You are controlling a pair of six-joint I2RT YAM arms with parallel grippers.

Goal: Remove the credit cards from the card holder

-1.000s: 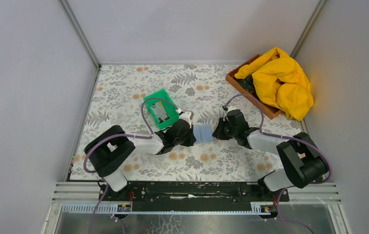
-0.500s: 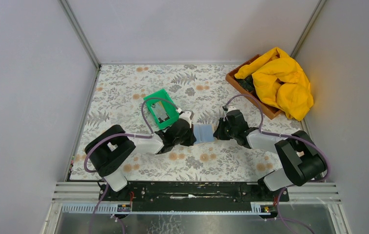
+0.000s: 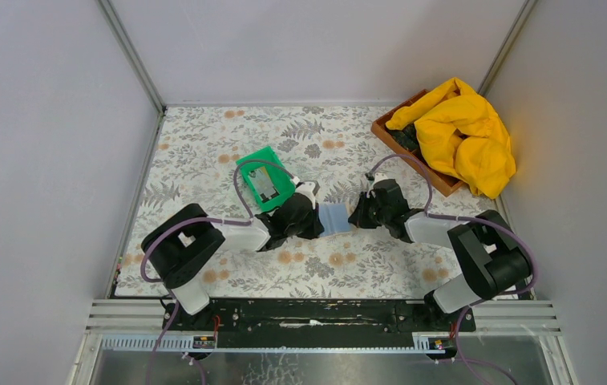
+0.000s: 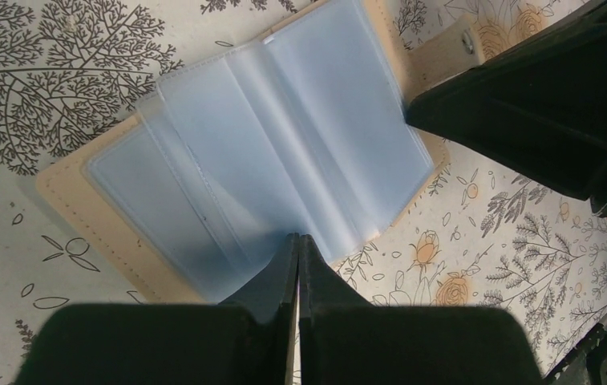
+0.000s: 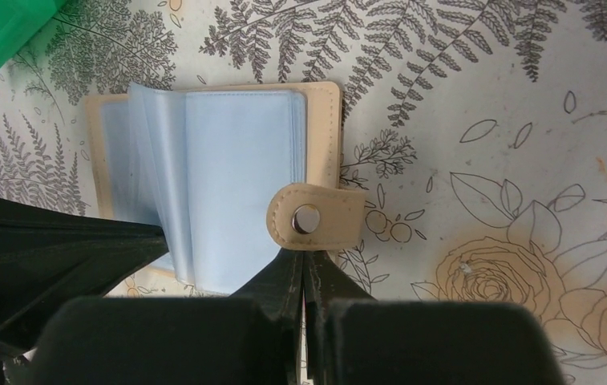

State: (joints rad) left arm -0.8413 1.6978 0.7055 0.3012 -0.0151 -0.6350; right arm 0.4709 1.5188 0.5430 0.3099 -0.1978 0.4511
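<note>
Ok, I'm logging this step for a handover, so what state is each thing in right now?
card holder: open flat, clear sleeves fanned; those showing look empty.
snap tab: unfastened, sticking up.
left pincer: shut, tips at the sleeves' edge.
right pincer: shut, tips at the snap tab.
green bin: upright, something flat inside.
yellow cloth: crumpled, draped over the wooden tray.

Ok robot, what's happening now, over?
Left gripper, right gripper shut, tips at open tan folding card holder. Clear sleeves look empty. Green plastic bin sits apart.

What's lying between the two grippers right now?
The open card holder, lying between the left gripper and the right gripper; the top view shows it.
</note>
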